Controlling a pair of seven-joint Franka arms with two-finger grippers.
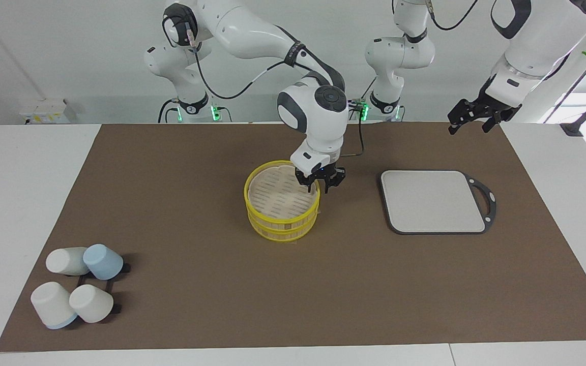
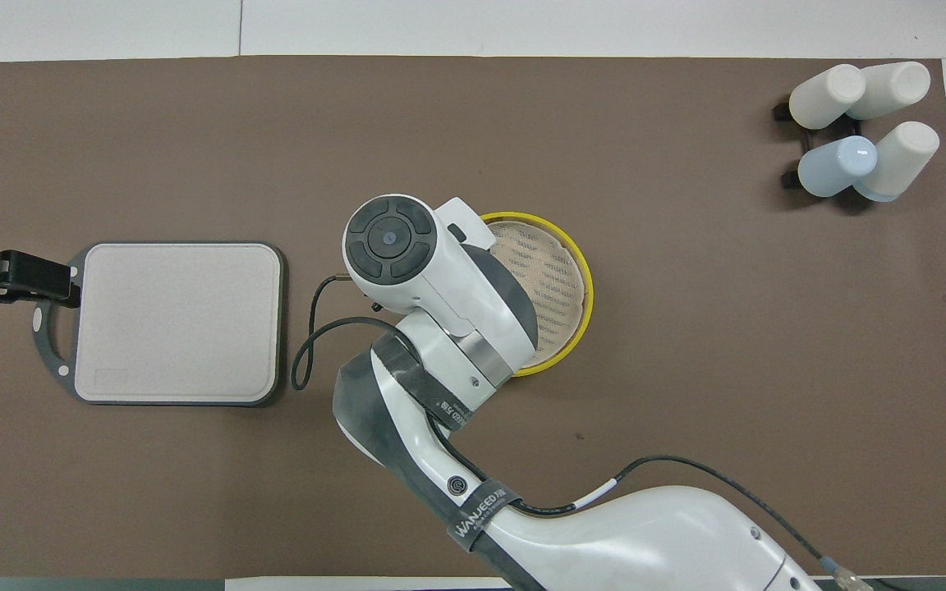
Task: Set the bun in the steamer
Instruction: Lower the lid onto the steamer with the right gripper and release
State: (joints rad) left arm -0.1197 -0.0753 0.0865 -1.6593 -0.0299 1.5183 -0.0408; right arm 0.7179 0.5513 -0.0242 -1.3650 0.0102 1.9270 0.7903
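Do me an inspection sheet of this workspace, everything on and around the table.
Surface: brown mat on a white table.
Job's things: steamer mid-mat, lid off, floor covered by a beige liner where visible; bun nothing seen.
Clutter: grey board toward the left arm's end; four tipped cups at the right arm's end.
Grippers: right gripper open over the steamer's rim, holding nothing; left gripper open, raised over the board's handle, waiting.
Cables: black cable looping over the mat between steamer and board.
Surroundings: white wall, two more white robot arms standing by it.

The right arm (image 2: 456, 328) covers part of the yellow-rimmed steamer (image 2: 576, 328); cups (image 2: 859, 131) sit farther away.
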